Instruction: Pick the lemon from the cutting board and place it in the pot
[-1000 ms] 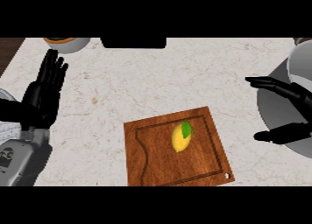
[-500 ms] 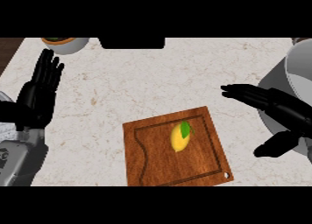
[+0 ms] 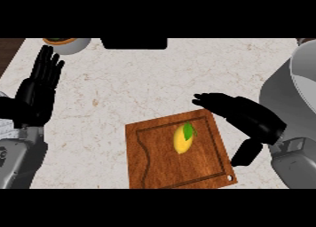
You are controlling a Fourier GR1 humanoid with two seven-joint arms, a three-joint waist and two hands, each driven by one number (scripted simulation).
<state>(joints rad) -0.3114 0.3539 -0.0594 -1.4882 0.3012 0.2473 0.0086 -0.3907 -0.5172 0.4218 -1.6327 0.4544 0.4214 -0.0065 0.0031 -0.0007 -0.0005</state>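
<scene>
Still untouched: lemon (image 3: 182, 138) lying near the middle of the wooden cutting board (image 3: 148, 164), yellow with a green leaf at its upper end. Long axis running nearly up-and-down in the head view, tilted slightly so the leafy tip leans toward the pot (image 3: 298, 95).

Right hand (image 3: 247, 119) hovering at the board's right edge, fingers stretched out and relaxed, thumb hanging below, holding nothing. Fingertips pointing up and leftward over the board's top right corner, close to the lemon but apart from it. From that hand, lemon lying to the left and a little lower; by far the nearer of the two hands.

Left hand (image 3: 37, 91) well away on the far side of the board, fingers straight and pointing up, resting, holding nothing.

Pot standing just beyond the board's right side, behind the right hand, only part of its grey wall and rim in view.

Judging from this: approach step, no grasp yet. Coming move likely a short sideways reach, closing across the lemon's narrow width rather than along its length.
</scene>
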